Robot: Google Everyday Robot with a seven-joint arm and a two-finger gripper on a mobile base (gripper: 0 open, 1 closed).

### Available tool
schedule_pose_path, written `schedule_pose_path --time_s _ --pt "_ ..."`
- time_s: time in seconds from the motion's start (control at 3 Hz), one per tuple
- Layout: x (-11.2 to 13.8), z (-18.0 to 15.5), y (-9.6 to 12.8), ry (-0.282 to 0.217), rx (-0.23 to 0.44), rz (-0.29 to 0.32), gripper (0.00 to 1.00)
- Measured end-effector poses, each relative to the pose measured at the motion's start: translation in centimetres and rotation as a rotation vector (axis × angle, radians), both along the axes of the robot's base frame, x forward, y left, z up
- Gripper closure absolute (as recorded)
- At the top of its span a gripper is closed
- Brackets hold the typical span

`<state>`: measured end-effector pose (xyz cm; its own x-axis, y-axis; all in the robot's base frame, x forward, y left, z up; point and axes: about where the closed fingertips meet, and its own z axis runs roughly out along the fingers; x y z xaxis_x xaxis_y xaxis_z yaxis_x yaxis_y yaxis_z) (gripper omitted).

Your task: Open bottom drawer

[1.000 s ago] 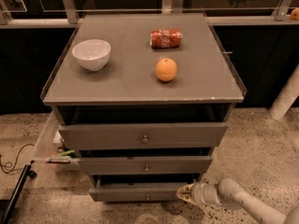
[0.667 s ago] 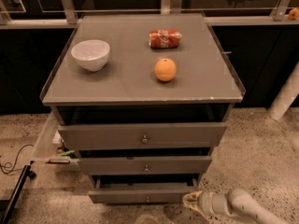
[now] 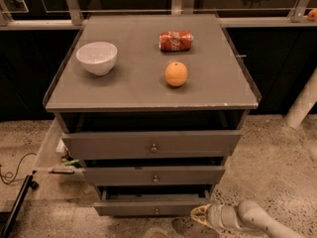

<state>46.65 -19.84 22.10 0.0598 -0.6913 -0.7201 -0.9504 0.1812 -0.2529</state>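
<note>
The bottom drawer [image 3: 148, 206] is the lowest and narrowest grey front of the cabinet, with a small round knob [image 3: 156, 211] at its centre. A dark gap shows above its front. My gripper [image 3: 201, 214] is low by the floor, just right of the drawer's right end, at about knob height. It points left toward the drawer front. The pale arm runs off to the lower right. The gripper holds nothing that I can see.
The middle drawer [image 3: 154, 175] and top drawer [image 3: 152, 144] sit above. On the cabinet top [image 3: 124, 88] stand a white bowl [image 3: 96, 57], an orange [image 3: 176, 74] and a red can [image 3: 176, 40]. A cable and black bar [image 3: 17, 202] lie at the lower left.
My gripper has shifted a little beside the bottom drawer's right end and stayed close to it. The things on top have not moved.
</note>
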Motion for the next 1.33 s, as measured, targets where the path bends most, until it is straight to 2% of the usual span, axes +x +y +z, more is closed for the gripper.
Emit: schedule_pose_path --time_s 0.33,0.67,1.0,1.33 --pt "1.89 -3.10 1.06 0.018 -0.044 0.010 0.34" --pt "2.33 -3.19 1.68 0.017 -0.045 0.021 0.11" --pt "2.33 -3.19 1.68 0.017 -0.045 0.021 0.00" --pt "2.20 -3.17 1.68 0.016 -0.045 0.021 0.00"
